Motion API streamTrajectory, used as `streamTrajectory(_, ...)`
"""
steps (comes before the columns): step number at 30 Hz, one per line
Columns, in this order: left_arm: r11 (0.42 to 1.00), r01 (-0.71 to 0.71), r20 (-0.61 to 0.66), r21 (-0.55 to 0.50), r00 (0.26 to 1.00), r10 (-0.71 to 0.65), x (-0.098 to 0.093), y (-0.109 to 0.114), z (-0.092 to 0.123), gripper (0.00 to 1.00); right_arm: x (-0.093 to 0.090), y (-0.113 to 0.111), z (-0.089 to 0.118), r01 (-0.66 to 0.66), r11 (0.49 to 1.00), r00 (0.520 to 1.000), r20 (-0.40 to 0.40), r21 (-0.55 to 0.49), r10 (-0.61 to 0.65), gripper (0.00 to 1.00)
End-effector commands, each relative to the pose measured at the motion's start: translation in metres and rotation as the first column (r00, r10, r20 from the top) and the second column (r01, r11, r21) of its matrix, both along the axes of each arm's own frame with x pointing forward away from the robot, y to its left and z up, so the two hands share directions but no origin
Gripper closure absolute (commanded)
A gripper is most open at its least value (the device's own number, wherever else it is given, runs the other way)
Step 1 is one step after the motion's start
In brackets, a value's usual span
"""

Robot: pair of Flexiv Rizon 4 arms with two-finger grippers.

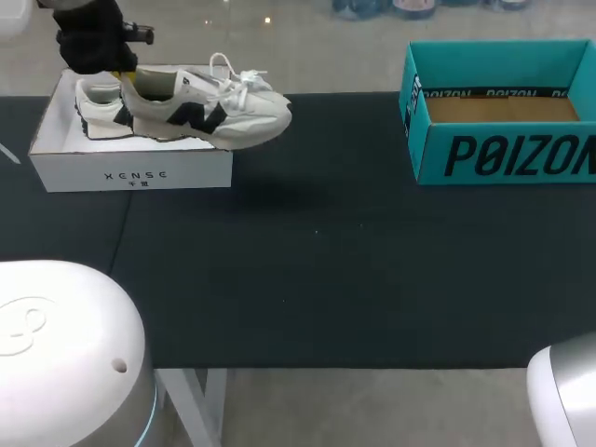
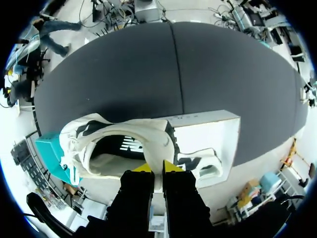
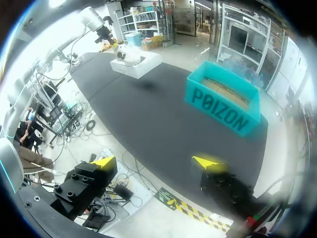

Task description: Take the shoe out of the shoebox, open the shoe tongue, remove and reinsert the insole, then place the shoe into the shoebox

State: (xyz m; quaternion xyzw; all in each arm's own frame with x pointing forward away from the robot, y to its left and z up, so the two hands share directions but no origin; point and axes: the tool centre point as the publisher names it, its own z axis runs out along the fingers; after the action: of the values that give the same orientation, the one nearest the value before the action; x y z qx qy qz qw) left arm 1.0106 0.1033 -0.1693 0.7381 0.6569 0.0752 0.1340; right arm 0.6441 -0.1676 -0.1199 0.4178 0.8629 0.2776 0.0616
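A white sneaker with black side marks (image 1: 209,110) hangs tilted over the white shoebox (image 1: 130,172), its toe past the box's right end. My left gripper (image 1: 121,74) is shut on the sneaker's heel collar; in the left wrist view the yellow tips of the left gripper (image 2: 157,168) pinch the heel rim of the sneaker (image 2: 119,144). A second white shoe (image 1: 98,112) lies inside the box. My right gripper (image 3: 156,163) stands wide open and holds nothing, off the table's near right edge, far from the shoebox (image 3: 136,67).
A teal open box (image 1: 503,154) with a brown cardboard floor stands at the table's far right. The dark mat (image 1: 307,270) stretches between the two boxes and toward the front edge.
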Motion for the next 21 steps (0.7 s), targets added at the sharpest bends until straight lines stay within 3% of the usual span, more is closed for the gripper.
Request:
streamTrajectory(1,1.0,0.005,-0.008,0.01,1.0,-0.005,-0.016,-0.05,-0.013,1.0,0.003,0.0,0.002,-0.002,1.0,1.0,-0.008,-0.002,0.002,0.0)
streamTrajectory(14,1.0,0.025,-0.089,0.012,0.996,-0.024,-0.063,-0.18,-0.065,1.0,0.003,0.0,0.002,-0.002,1.0,1.0,-0.008,-0.002,0.002,0.0)
streamTrajectory(21,0.999,0.044,-0.119,0.026,0.992,-0.04,-0.092,-0.235,-0.09,1.0,0.003,0.0,0.002,-0.002,1.0,1.0,-0.008,-0.002,0.002,0.0)
